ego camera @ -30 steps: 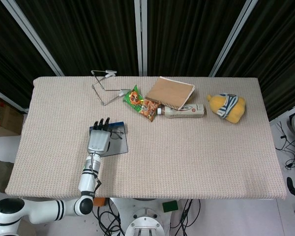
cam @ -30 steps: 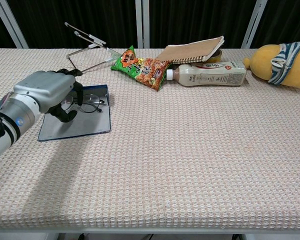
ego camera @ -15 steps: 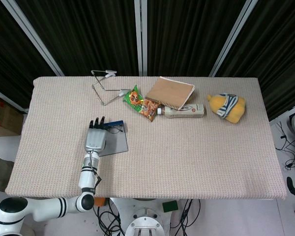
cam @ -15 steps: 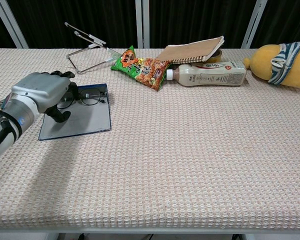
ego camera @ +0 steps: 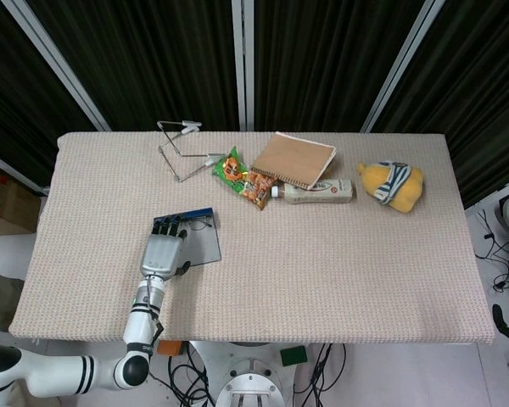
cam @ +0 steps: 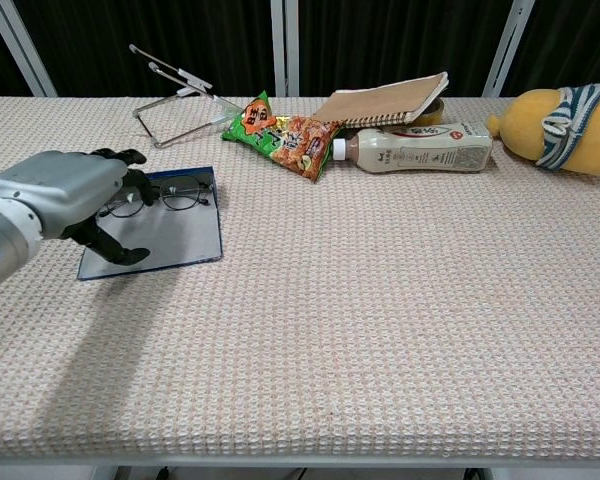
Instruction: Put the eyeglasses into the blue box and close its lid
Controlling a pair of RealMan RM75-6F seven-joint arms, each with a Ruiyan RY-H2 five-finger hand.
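Observation:
The blue box (cam: 176, 241) lies flat and low on the left part of the table, also seen in the head view (ego camera: 204, 248). The eyeglasses (cam: 167, 194) rest on its far half, lenses facing the near side; from the head camera the eyeglasses (ego camera: 198, 225) sit at the box's far edge. My left hand (cam: 58, 190) hovers over the box's left side with fingers spread and nothing in its grip. Its fingertips (cam: 127, 158) are by the left lens and its thumb points down at the box. In the head view the left hand (ego camera: 163, 251) covers the box's left part. The right hand is out of sight.
Along the far side stand a wire stand (ego camera: 180, 149), a green and orange snack bag (ego camera: 243, 178), a brown notebook (ego camera: 293, 159), a lying bottle (ego camera: 316, 192) and a yellow plush toy (ego camera: 392, 186). The table's near edge (ego camera: 254, 337) is well back from my hand.
My left hand has drawn back towards the near left and its fingers have spread. The eyeglasses were shifted slightly towards the box's far edge and now lie free there.

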